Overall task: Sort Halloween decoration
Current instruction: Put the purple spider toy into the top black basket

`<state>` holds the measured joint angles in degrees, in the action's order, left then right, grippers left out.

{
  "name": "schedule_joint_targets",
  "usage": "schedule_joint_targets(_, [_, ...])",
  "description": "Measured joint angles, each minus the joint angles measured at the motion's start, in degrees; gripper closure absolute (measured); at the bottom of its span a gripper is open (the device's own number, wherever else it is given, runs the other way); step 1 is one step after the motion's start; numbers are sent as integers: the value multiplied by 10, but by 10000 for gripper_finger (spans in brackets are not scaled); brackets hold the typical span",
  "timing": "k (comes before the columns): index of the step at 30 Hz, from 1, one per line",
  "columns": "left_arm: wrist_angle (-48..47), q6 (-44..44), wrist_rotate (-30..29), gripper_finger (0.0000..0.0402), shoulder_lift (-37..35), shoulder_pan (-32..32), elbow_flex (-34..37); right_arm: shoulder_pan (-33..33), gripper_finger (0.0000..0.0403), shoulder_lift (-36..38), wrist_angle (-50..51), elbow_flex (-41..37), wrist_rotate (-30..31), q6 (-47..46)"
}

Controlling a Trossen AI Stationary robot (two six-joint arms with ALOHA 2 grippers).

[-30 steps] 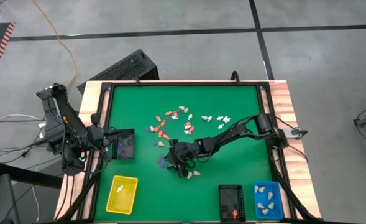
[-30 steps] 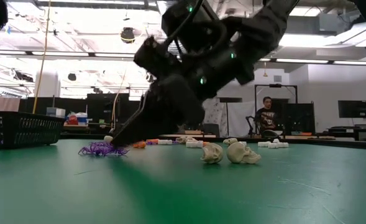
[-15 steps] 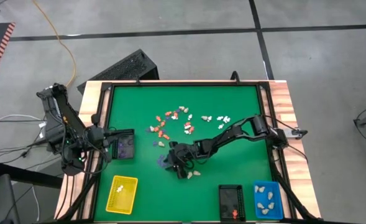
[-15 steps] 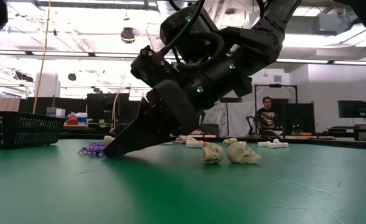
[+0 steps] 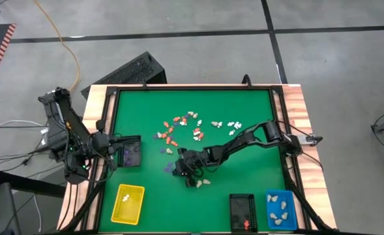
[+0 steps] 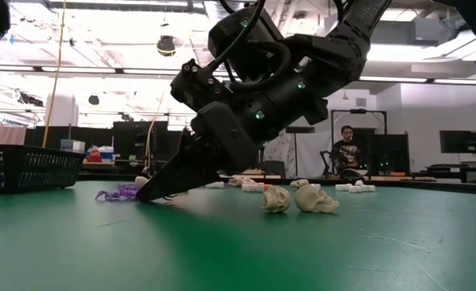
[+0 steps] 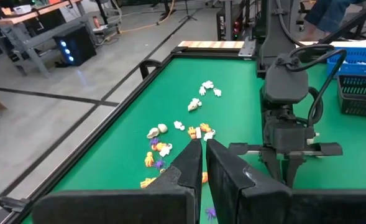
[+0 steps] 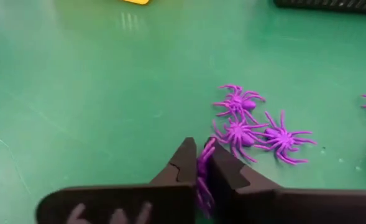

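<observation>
Halloween decoration [image 5: 182, 125] lies scattered mid-tabletop [image 5: 244, 104], and the right hand [image 8: 199, 163] is down on the green, its fingers pinching one purple spider [image 8: 202, 167] at the edge of a small spider cluster [image 8: 252, 127]. The step looks like the pick itself; next the spider likely needs lifting clear without dragging its neighbours, then carrying to the matching black tray [image 5: 130, 154] beside the left hand [image 7: 203, 149], which waits pressed together at the tabletop's left edge.
</observation>
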<state>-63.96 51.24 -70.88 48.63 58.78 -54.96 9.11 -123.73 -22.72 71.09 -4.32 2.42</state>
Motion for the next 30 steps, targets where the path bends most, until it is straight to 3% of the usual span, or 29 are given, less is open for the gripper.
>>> schedule_joint_targets(14, [-1, -24, 0, 388, 0, 0, 0, -19, 383, 60, 9, 0, 46, 26])
schedule_joint_targets(18, [-2, -26, -20, 388, 0, 0, 0, -38, 384, 58, -32, 15, 47, 26])
schedule_joint_targets(23, [-13, -26, -30, 388, -5, 0, 0, -56, 385, 15, -60, 97, 45, 33])
schedule_joint_targets(30, [-15, -26, -27, 388, -12, 0, 0, -60, 383, -74, -21, 256, 39, 72])
